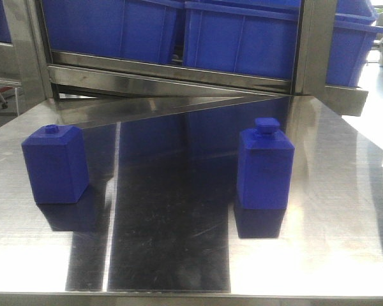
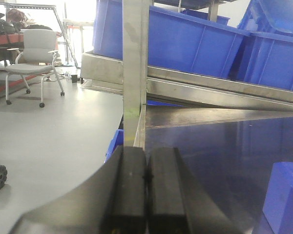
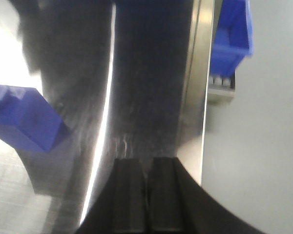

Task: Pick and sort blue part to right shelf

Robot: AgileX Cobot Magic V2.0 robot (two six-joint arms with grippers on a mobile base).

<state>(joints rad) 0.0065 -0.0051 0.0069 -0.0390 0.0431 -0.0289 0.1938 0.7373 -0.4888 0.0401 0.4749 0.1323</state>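
Tall solid-blue plastic block [image 1: 265,167] with square knob on sloped top, upright on right side of reflective steel table [image 1: 345,210], stainless-steel rack [image 1: 179,75] holding blue plastic bins [image 1: 242,38] behind, left gripper [image 2: 146,175] and right gripper [image 3: 146,180] both closed, empty.

Front cam faces shelf [image 1: 172,81] across table [image 1: 345,210] — wrist cams skim it low.

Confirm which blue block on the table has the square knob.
The taller blue part, right side of the front view. The shorter blue block at left is wider, with a small round stud.
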